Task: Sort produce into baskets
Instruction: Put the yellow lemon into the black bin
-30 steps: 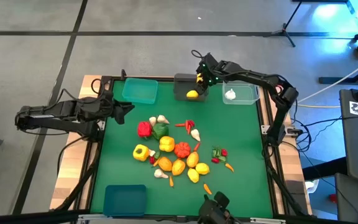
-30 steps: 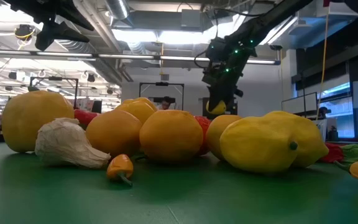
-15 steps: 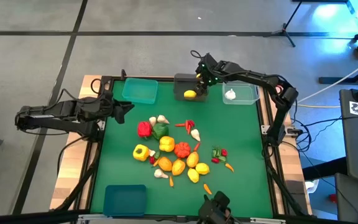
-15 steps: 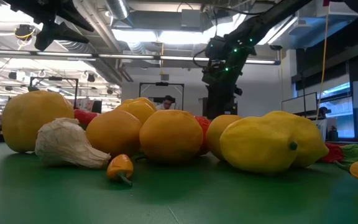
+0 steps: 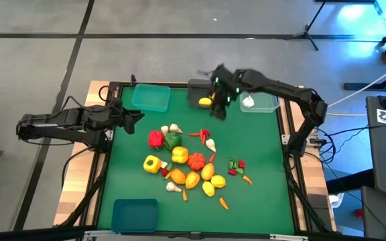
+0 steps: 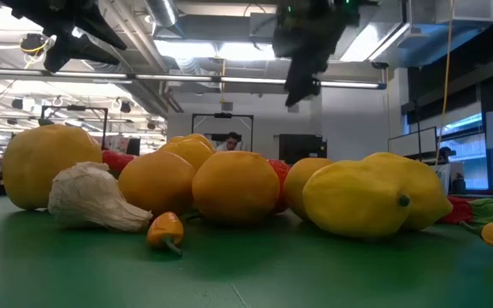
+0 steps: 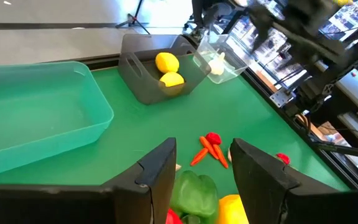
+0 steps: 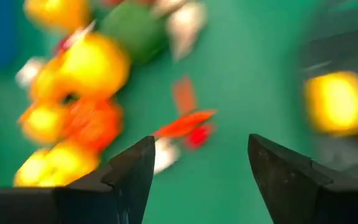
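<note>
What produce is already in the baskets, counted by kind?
Lemons: 2, both in the dark grey basket
Garlic bulbs: 1, in the clear basket
Total: 3
The teal basket and the blue basket hold nothing.

Robotics lab: exposed ceiling ducts (image 6: 187, 34) above worktop (image 5: 260, 147), tripod (image 5: 311, 30) beyond it on concrete floor.
</note>
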`<state>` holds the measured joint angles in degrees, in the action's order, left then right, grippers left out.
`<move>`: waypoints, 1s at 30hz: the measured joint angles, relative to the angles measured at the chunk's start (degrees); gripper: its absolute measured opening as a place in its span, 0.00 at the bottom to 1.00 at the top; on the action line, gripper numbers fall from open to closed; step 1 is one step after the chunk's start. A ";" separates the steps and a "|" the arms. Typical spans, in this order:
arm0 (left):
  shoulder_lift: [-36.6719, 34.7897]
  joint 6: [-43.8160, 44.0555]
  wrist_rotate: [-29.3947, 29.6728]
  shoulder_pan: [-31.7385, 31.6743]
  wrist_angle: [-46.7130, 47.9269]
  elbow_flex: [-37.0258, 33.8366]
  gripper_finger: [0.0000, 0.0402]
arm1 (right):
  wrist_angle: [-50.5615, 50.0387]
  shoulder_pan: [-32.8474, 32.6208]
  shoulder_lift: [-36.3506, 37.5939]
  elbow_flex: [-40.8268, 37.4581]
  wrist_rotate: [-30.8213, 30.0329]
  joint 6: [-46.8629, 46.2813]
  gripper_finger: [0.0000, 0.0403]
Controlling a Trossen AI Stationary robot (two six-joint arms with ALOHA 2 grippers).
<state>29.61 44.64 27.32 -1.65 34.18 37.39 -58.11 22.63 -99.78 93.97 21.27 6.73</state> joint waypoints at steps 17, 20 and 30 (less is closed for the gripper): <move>0.02 0.22 -0.03 0.00 1.59 0.00 0.37 | 17.46 -37.07 10.11 -28.59 -10.65 -28.86 0.63; 0.02 0.56 -0.03 0.00 1.61 0.00 0.37 | 21.77 -39.40 10.15 -29.42 -11.72 -28.49 0.63; 0.00 2.99 -1.24 0.00 1.69 0.00 0.37 | 23.76 -39.27 7.19 -29.46 -12.23 -30.83 0.72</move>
<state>29.61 47.64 26.07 -1.65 35.87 37.39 -34.35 -16.64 -92.59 64.51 9.05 -24.09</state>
